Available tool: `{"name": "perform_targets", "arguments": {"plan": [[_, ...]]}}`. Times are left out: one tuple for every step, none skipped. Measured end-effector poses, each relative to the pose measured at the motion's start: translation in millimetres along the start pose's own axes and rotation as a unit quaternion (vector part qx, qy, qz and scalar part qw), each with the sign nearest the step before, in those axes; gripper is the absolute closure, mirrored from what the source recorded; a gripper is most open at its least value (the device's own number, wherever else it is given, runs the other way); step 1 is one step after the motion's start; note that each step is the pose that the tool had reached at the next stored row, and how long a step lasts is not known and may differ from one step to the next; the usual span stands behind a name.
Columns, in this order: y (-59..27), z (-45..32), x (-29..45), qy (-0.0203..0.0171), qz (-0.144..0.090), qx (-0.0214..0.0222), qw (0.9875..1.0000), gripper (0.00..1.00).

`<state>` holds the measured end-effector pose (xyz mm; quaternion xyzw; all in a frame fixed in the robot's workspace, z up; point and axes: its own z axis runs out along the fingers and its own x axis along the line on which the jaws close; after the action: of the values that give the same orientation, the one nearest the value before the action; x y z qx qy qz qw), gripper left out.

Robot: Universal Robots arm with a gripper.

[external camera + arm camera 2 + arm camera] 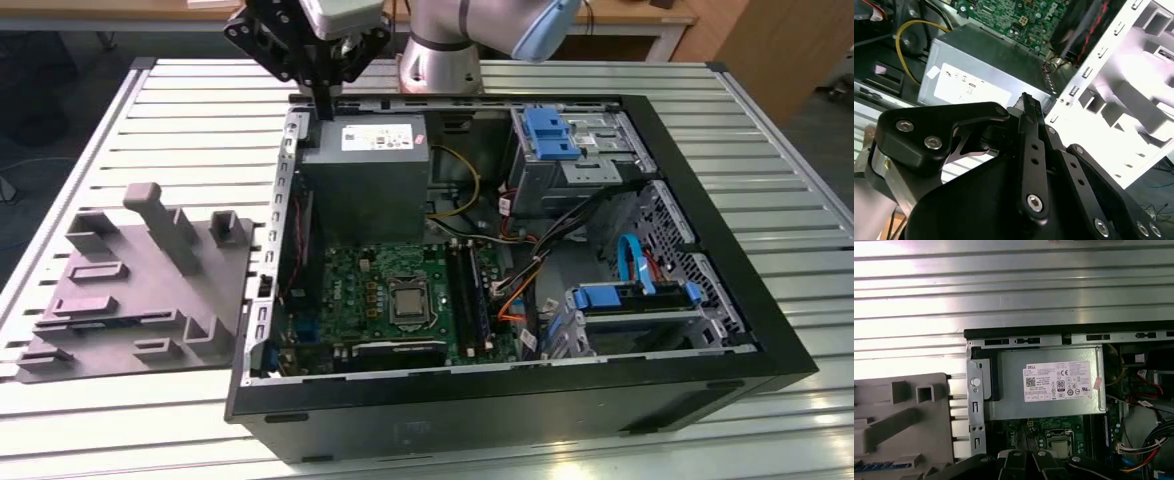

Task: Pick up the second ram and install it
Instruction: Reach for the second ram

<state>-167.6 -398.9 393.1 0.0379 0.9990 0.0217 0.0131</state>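
Note:
My gripper (320, 112) hangs over the back corner of the open computer case (534, 400), on the exterior view's left, just above the grey power supply (367, 165). Its black fingers (1027, 107) are pressed together with nothing between them, and they also appear in the first wrist view (1026, 457). A thin blue strip (876, 466), which looks like the second ram, lies in a slot of the grey fixture (899, 430). The long black memory slots (463, 290) run beside the processor socket (404, 303) on the green motherboard.
The grey fixture (134, 290) with upright blocks stands on the slatted metal table (174, 110) beside the case. Inside the case are loose cables (527, 270), blue drive clips (550, 135) and a drive cage (641, 300). The case wall (974, 405) separates the fixture from the power supply (1049, 385).

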Motion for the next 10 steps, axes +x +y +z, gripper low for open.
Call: {"name": "perform_targets", "arguments": {"plan": [[-0.2, -0.1, 2.7, 0.0, 0.0, 0.0, 1.0, 0.89], [-0.4, -0.1, 5.4, 0.0, 0.0, 0.0, 1.0, 0.89], [-0.6, -0.2, 8.2, 0.0, 0.0, 0.0, 1.0, 0.89], [-0.8, -0.3, 10.9, 0.0001, 0.0, 0.0, 1.0, 0.89], [-1.0, -0.4, 13.6, 0.0, 0.0, 0.0, 1.0, 0.89], [-1.2, -0.4, 16.2, 0.0, 0.0, 0.0, 1.0, 0.89], [-1.4, -0.4, 18.7, 0.0, 0.0, 0.0, 1.0, 0.89], [-1.6, -0.5, 21.6, 0.0, 0.0, 0.0, 1.0, 0.89], [-1.8, -0.5, 24.3, 0.0, 0.0, 0.0, 1.0, 0.89], [-2.1, -0.6, 27.0, 0.0, 0.0, 0.0, 1.0, 0.89]]}}
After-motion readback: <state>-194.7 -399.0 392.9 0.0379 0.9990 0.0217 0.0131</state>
